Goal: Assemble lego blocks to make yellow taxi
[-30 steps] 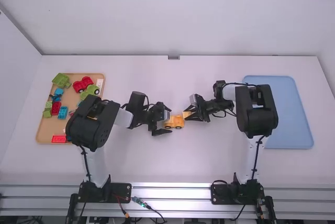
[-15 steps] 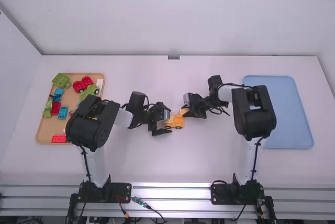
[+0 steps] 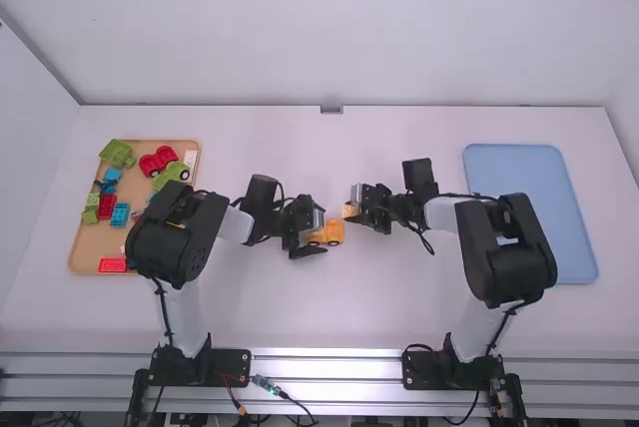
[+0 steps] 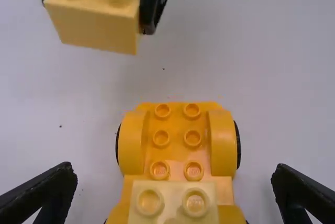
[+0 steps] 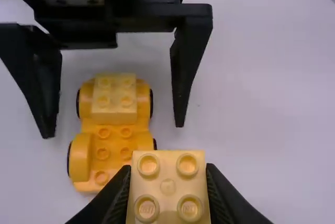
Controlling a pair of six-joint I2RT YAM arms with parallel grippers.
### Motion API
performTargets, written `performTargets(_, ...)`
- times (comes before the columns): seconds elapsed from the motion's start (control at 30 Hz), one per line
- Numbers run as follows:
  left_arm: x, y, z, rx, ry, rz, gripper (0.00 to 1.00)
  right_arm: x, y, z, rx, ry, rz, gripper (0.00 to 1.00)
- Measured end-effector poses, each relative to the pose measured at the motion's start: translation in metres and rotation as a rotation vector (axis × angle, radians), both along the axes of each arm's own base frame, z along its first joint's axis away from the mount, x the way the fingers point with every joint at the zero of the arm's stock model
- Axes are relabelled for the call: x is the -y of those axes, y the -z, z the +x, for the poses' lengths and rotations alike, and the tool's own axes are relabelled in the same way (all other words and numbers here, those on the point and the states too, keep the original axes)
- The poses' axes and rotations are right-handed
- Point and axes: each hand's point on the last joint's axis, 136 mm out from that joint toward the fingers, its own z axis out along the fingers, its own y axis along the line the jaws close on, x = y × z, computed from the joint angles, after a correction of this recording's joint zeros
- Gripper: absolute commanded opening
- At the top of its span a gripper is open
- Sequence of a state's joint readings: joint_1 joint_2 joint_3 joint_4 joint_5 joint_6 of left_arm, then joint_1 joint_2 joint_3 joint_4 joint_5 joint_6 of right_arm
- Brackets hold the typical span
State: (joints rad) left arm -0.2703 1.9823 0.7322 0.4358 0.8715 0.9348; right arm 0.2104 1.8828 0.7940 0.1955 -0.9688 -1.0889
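Near the table's middle, my left gripper [image 3: 318, 234] stands around the orange wheeled car base [image 3: 333, 231]. In the left wrist view the fingers of my left gripper [image 4: 174, 182] are wide apart, one either side of the car base [image 4: 176, 145], touching neither side. A pale yellow block [image 4: 172, 203] sits on one end of it. My right gripper [image 3: 361, 210], just to the right and farther from the arm bases, holds a second pale yellow block [image 3: 350, 211]. In the right wrist view, my right gripper [image 5: 168, 182] is shut on that studded block [image 5: 168, 190], held above the table.
At the left a wooden tray [image 3: 85, 247] holds several loose pieces: a red car [image 3: 158, 160], green car bases [image 3: 117, 153], blue blocks [image 3: 120, 214] and red blocks [image 3: 112, 265]. A blue tray [image 3: 539, 208] lies at the right, partly behind the right arm.
The right gripper has moved slightly left with its block, its arm's elbow swinging right and nearer the base. The car base has shifted a little left, between the still left gripper's fingers.
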Motion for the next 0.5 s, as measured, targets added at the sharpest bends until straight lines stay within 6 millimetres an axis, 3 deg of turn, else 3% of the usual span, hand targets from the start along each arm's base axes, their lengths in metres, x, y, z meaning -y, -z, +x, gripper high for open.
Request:
performTargets(0.23, -0.008, 0.005, -0.004, -0.058, -0.003, 0.019, 0.99, -0.002, -0.001, -0.012, -0.081, 0.004, 0.052, 0.0)
performTargets(0.5, -0.017, -0.002, 0.01, -0.01, -0.005, 0.016, 0.95, -0.015, 0.001, -0.032, -0.156, -0.047, 0.051, 0.0)
